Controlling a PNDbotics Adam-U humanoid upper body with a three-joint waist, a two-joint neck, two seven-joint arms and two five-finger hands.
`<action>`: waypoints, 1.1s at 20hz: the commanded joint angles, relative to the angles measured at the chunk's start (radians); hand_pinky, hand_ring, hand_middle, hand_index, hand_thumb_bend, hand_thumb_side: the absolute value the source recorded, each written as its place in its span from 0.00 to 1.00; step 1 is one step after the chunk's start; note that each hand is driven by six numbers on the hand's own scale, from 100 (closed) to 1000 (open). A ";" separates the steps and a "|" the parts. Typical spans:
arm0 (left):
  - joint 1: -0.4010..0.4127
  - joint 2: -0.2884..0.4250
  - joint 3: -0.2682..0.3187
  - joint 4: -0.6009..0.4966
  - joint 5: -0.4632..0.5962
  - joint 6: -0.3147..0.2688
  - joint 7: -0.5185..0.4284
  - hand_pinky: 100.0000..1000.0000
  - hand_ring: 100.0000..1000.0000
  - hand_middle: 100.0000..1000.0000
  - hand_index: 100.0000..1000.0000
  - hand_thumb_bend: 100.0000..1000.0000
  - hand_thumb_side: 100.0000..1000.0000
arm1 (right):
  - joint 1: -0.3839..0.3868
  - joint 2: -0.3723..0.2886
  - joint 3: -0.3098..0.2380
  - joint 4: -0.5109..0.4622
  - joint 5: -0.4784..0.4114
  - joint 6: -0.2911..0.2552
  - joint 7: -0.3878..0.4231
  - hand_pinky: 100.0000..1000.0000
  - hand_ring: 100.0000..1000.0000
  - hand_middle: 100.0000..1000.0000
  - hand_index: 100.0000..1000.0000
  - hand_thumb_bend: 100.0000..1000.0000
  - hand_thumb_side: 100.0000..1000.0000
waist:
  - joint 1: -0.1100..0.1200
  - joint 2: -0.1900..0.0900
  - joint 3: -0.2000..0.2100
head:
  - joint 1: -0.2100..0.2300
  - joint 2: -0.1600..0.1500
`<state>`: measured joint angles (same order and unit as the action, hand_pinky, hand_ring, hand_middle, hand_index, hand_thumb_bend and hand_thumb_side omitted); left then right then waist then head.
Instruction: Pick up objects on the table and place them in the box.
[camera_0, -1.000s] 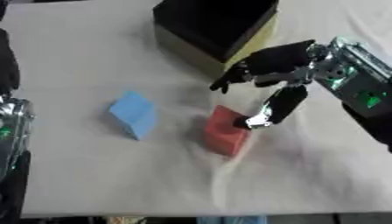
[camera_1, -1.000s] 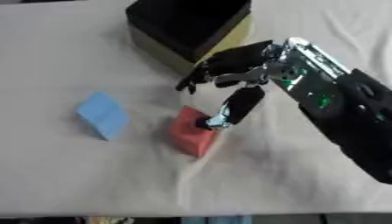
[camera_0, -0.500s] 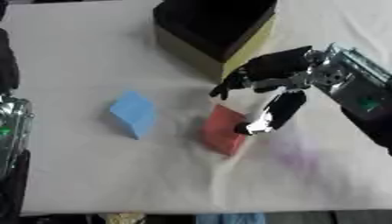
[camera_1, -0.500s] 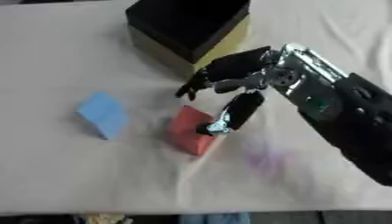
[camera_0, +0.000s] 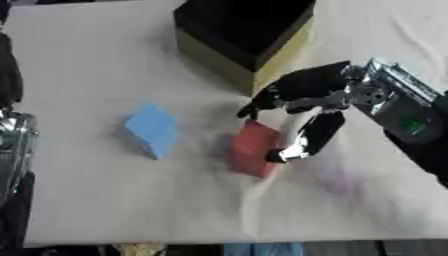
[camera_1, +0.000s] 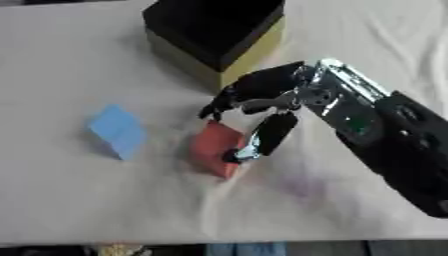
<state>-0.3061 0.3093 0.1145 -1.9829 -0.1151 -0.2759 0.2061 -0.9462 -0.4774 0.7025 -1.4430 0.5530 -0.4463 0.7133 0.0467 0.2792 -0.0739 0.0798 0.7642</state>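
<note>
Fingers of the right hand (camera_0: 306, 97) are spread apart around the red block (camera_0: 255, 148) mid-bench, thumb at its right edge. The blue block (camera_0: 150, 129) lies leftward; the box (camera_0: 245, 35) stands near the far edge.

Both eyes of the head camera are looking steeply down, from close above, at the cloth-covered pale table (camera_0: 87, 60). They are sharing nearly everything: the black-and-yellow square box (camera_0: 245, 40) at upper centre, sitting slightly further left in the right eye view.
</note>
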 joint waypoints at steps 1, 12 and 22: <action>-0.004 0.020 0.002 -0.017 -0.001 -0.002 -0.004 0.64 0.69 0.63 0.66 0.00 0.86 | -0.012 0.002 -0.015 -0.025 0.046 -0.219 0.194 0.77 0.82 0.73 1.00 0.32 0.85 | 0.000 -0.013 -0.001 | -0.001 -0.001; -0.007 0.016 0.002 -0.017 0.002 -0.002 -0.004 0.63 0.68 0.63 0.66 0.00 0.86 | -0.006 0.021 -0.015 -0.016 0.086 -0.255 0.194 0.75 0.79 0.71 1.00 0.37 0.94 | 0.005 -0.002 0.001 | -0.009 -0.002; -0.011 0.014 0.004 -0.017 0.006 -0.004 -0.004 0.63 0.68 0.63 0.66 0.00 0.86 | -0.007 0.018 -0.025 0.000 0.084 -0.258 0.194 0.68 0.71 0.63 1.00 0.36 0.78 | 0.008 0.002 0.009 | -0.012 -0.007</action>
<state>-0.3076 0.3091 0.1145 -1.9829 -0.1133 -0.2778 0.2041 -0.9402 -0.4506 0.6940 -1.4399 0.6389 -0.4787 0.6809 0.0544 0.2966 -0.0671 0.0683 0.7638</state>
